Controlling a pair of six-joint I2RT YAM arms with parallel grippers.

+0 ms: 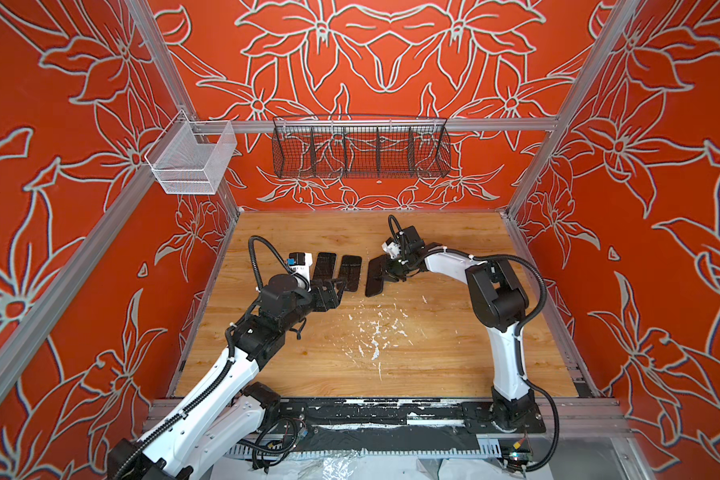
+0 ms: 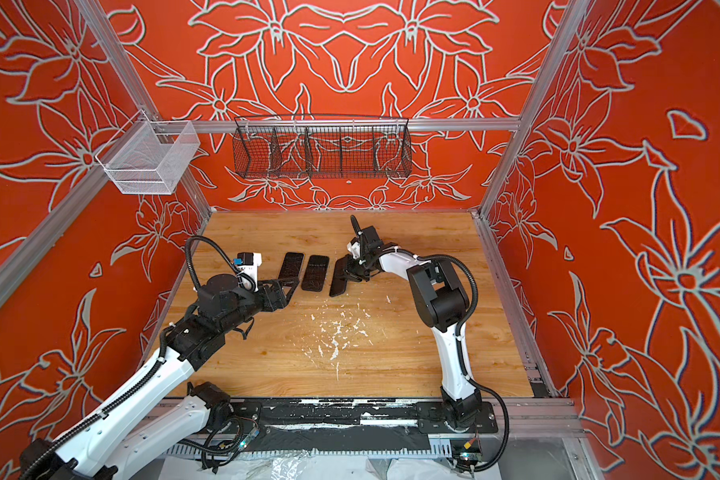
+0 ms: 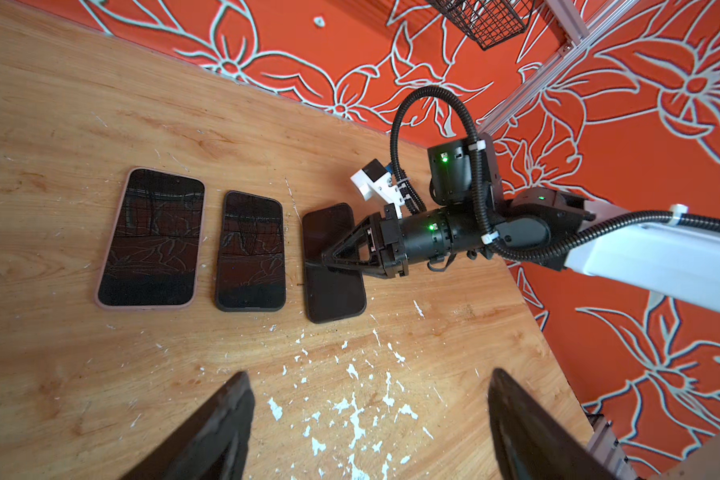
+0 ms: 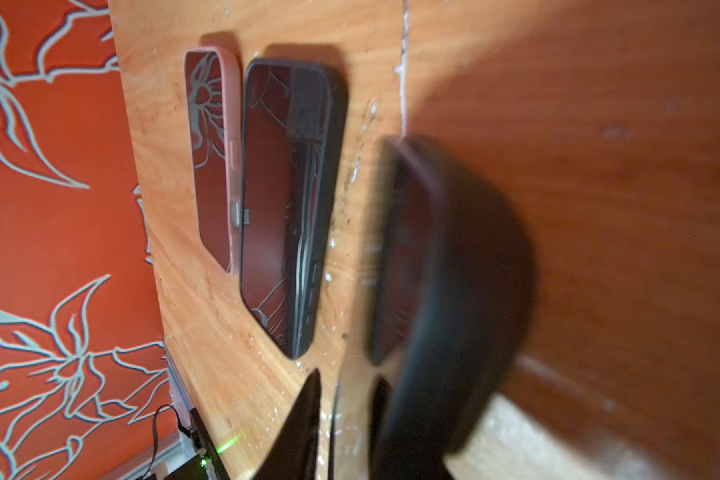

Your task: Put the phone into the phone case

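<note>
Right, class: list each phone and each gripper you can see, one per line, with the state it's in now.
pink-cased phone: lying flat, screen up, in its case.
black-cased phone: lying flat, screen up, in its case.
third phone: lying screen up, right gripper's tips at its edge; case unclear.
left gripper: open wide, holding nothing.
right gripper: jaws slightly apart, nothing between them.

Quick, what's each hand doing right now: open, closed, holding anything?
Left hand: open, holding nothing.
Right hand: on the edge of the dark phone; cannot tell whether it grips.
</note>
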